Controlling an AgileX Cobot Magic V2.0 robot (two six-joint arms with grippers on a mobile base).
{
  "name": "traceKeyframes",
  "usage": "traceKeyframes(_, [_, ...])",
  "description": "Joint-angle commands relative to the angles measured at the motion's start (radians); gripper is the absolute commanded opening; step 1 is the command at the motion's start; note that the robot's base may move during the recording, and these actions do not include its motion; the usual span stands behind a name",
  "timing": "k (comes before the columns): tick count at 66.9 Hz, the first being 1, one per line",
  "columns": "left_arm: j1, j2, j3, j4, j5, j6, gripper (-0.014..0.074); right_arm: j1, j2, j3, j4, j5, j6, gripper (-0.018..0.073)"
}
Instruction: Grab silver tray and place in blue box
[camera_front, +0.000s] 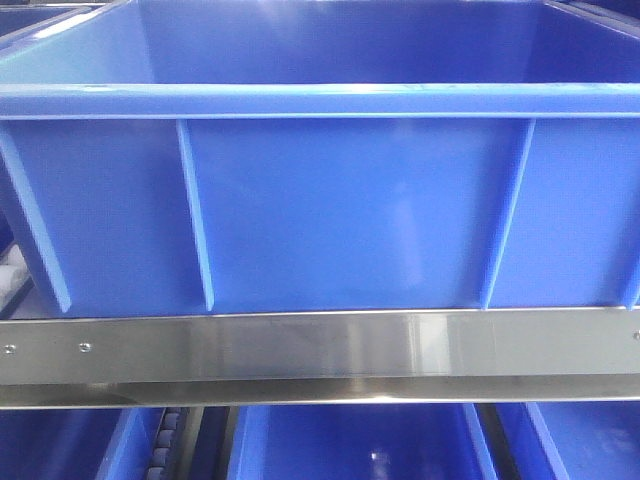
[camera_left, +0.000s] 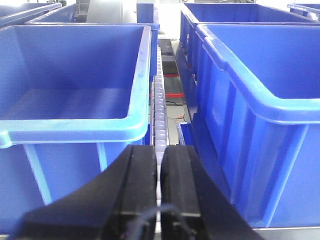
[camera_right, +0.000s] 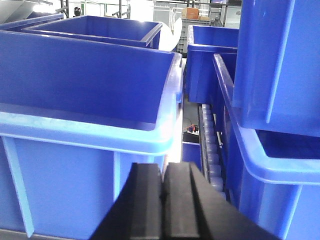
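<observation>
The silver tray is out of view in every frame. The blue box (camera_front: 320, 200) fills the front view, its ribbed outer wall facing me and its thick rim near the top. My left gripper (camera_left: 160, 150) is shut with nothing between its black fingers (camera_left: 140, 175); it points along the gap between two blue crates. My right gripper (camera_right: 162, 167) is also shut and holds nothing, just in front of the near wall of a blue crate (camera_right: 90, 125).
A steel frame rail (camera_front: 320, 345) runs below the box, with more blue crates (camera_front: 350, 440) underneath. A blue crate (camera_left: 75, 120) lies left of the left gripper and another (camera_left: 260, 100) right of it, a white roller strip (camera_left: 159, 100) between. Stacked crates (camera_right: 270, 75) stand at the right.
</observation>
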Motion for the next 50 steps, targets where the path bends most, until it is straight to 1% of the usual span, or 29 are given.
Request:
traceKeyframes(1, [-0.007, -0.014, 0.018, -0.004, -0.092, 0.002, 0.0014, -0.006, -0.02, -0.019, 0.001, -0.096, -0.007, 0.0048])
traceKeyframes(50, [-0.007, -0.014, 0.018, -0.004, -0.092, 0.002, 0.0014, -0.006, -0.02, -0.019, 0.001, -0.096, -0.007, 0.0048])
